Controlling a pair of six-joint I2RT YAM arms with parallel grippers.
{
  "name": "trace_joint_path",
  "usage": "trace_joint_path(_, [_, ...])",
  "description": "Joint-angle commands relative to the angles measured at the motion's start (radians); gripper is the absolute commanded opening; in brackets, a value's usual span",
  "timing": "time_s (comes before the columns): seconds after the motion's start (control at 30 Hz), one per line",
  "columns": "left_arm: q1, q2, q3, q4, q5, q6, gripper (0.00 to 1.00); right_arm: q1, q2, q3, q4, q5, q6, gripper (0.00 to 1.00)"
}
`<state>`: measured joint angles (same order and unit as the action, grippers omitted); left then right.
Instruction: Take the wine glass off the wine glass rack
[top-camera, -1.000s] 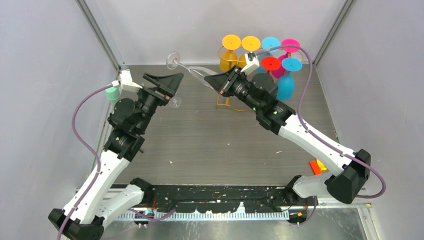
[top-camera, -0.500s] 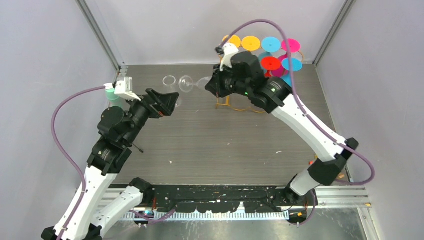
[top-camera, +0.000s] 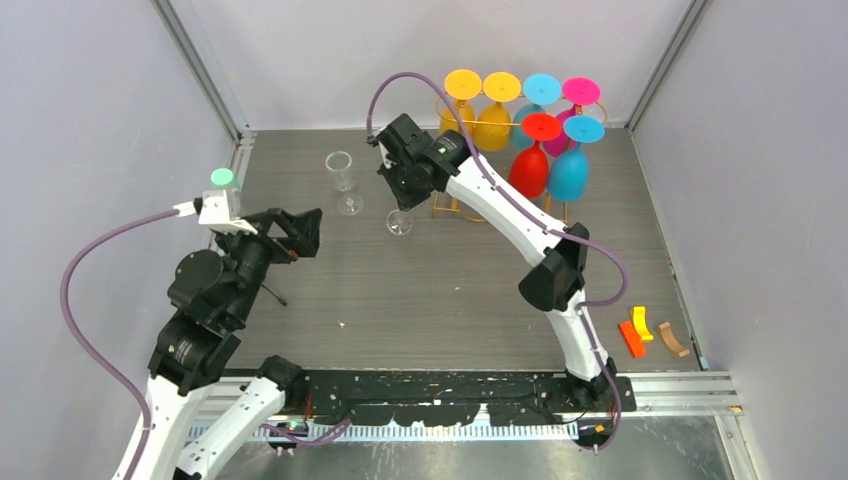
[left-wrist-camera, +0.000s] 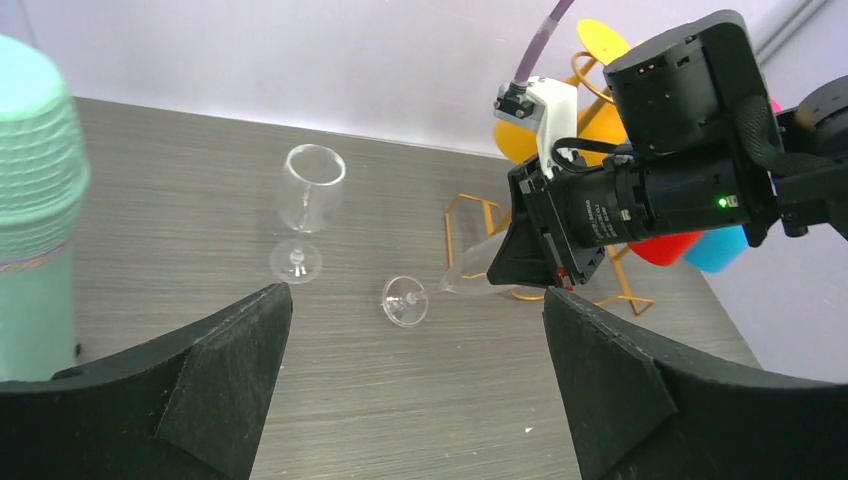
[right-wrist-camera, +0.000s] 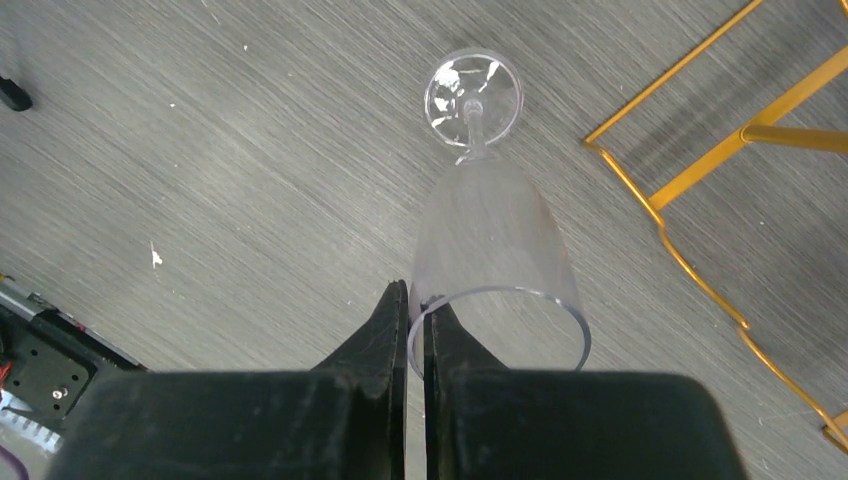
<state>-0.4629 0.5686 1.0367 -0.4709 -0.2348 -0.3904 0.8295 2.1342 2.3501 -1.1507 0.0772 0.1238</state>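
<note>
My right gripper (top-camera: 402, 185) is shut on the rim of a clear wine glass (top-camera: 399, 222), one finger inside the bowl and one outside, as the right wrist view (right-wrist-camera: 415, 300) shows. The glass (right-wrist-camera: 490, 235) hangs tilted with its foot (right-wrist-camera: 472, 90) low over the table, just left of the gold wine glass rack (top-camera: 452, 207). I cannot tell if the foot touches the table. In the left wrist view the glass foot (left-wrist-camera: 405, 300) shows beside the rack's base (left-wrist-camera: 470, 215). My left gripper (top-camera: 300, 232) is open and empty, near left of the glass.
A second clear wine glass (top-camera: 342, 172) stands upright on the table, also in the left wrist view (left-wrist-camera: 312, 190). Several coloured glasses (top-camera: 541, 128) hang on the rack. A bottle with a green cap stands at the left edge. Small blocks (top-camera: 632, 338) lie at front right.
My right arm brought the clear glass down and toward the front and turned it foot-down near the table. My left arm drew back toward the near left.
</note>
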Motion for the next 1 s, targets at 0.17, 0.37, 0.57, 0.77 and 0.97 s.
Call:
trace_joint_path(0.17, [-0.002, -0.083, -0.056, -0.032, -0.092, 0.071, 1.0, 0.004, 0.112, 0.196, -0.016, 0.013, -0.051, 0.0])
trace_joint_path(0.37, [-0.002, -0.099, -0.064, -0.047, -0.086, 0.071, 1.0, 0.005, 0.14, 0.209, -0.012, 0.023, -0.087, 0.04])
trace_joint_path(0.57, [-0.002, -0.108, -0.078, -0.045, -0.087, 0.062, 1.0, 0.003, 0.161, 0.233, -0.027, 0.048, -0.152, 0.15])
trace_joint_path(0.77, [-0.002, -0.109, -0.078, -0.049, -0.083, 0.048, 1.0, 0.002, 0.191, 0.268, -0.052, 0.058, -0.19, 0.25])
trace_joint_path(0.97, [-0.002, -0.102, -0.083, -0.05, -0.069, 0.03, 1.0, -0.006, 0.192, 0.26, -0.018, 0.058, -0.203, 0.29])
